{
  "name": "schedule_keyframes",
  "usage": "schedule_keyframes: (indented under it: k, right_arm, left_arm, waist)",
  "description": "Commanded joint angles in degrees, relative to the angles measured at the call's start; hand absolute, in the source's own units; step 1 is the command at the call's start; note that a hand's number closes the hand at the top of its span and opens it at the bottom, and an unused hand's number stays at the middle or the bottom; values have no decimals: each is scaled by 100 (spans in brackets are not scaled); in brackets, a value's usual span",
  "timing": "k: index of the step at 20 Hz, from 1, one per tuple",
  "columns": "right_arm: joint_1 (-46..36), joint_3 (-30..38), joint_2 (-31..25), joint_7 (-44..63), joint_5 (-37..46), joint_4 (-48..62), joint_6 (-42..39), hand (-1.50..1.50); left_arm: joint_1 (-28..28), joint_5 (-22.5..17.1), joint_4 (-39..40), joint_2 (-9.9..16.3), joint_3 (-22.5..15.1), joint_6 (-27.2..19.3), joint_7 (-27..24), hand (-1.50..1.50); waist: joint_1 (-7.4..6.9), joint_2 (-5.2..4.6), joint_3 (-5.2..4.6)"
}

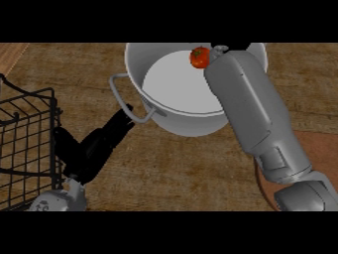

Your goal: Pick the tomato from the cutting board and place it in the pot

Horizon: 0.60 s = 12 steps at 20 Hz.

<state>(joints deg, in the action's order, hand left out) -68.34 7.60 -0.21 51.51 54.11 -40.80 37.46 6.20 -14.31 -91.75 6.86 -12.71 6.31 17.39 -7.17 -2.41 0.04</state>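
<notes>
Red against white: the tomato (198, 57) sits up at the far side of the pot (173, 121), above its pale inner floor and right at the end of the right forearm (253, 114). That grey arm stretches from the lower right straight over the pot's rim, and it hides nearly all of the right hand (222, 48); only a dark sliver peeks out beside the tomato, so whether the fingers are closed round it cannot be told. Over on the left, the left hand (98, 144) lies low over the wooden counter (186, 168), fingers straight and relaxed, tips just by the pot's near handle (128, 101), holding nothing. A black wire basket (21, 144) stands at the left edge, beside that hand.
</notes>
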Motion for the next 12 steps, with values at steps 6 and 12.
schedule_keyframes:
  k: [6,12]
  right_arm:
    - [-144,82,20,-1112,-809,753,2099,-150]
    - [-306,214,20,-1186,-571,1550,2700,-150]
  left_arm:
    - [-238,78,55,-9,-51,74,-250,0]
    - [9,66,137,-46,197,-150,-41,0]
  waist:
    - [-18,33,-6]
    - [357,124,-7]
